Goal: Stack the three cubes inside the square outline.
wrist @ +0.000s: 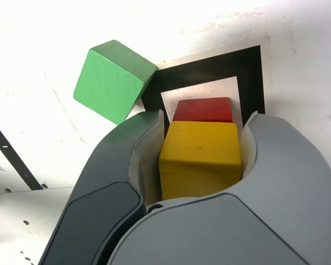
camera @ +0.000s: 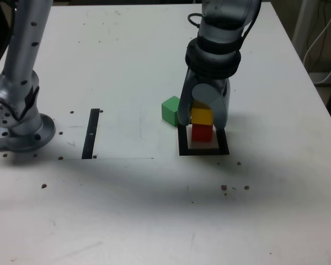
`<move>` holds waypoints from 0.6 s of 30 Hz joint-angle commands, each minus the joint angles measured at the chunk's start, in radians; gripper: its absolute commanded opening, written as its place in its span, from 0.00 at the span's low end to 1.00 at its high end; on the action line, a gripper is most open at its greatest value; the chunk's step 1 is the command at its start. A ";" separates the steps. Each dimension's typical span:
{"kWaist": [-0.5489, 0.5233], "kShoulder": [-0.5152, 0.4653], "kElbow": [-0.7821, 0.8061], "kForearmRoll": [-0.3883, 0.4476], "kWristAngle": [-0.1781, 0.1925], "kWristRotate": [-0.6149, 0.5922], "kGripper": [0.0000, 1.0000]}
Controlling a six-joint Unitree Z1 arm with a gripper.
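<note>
**Yellow cube held over red cube in the square**

A white, speckled tabletop (camera: 127,210) fills the scene. The grey pincer (wrist: 201,160) is clamped on the matte yellow cube (wrist: 200,157), which sits atop the matte red cube (camera: 202,132) inside the thick black square outline (camera: 204,150). The matte green cube (camera: 170,110) lies just beside the pincer, at the outline's corner.

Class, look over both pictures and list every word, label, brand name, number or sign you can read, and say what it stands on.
None: no readable text in either view.
The matte green cube, yellow cube and red cube have blank faces.
The grey gripper shows no brand or label.
The thick black square outline and narrow black strip on the white table are plain marks, not writing.
</note>
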State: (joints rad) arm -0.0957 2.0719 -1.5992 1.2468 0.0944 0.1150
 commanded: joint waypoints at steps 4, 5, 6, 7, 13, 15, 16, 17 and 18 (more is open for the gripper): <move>0.005 0.017 0.006 -0.003 -0.014 0.008 0.43; 0.006 0.018 0.006 -0.003 -0.016 0.009 0.44; 0.006 0.019 0.006 -0.004 -0.018 0.010 0.44; 0.006 0.019 0.006 -0.004 -0.019 0.010 0.45; 0.007 0.017 0.008 -0.009 -0.019 0.011 0.53; 0.007 0.016 0.012 -0.013 -0.019 0.011 0.62; 0.007 0.015 0.015 -0.015 -0.019 0.011 0.69; 0.008 0.014 0.017 -0.018 -0.019 0.011 0.76; 0.009 0.012 0.019 -0.019 -0.019 0.011 0.82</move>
State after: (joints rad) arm -0.0904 2.0826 -1.5821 1.2298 0.0770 0.1242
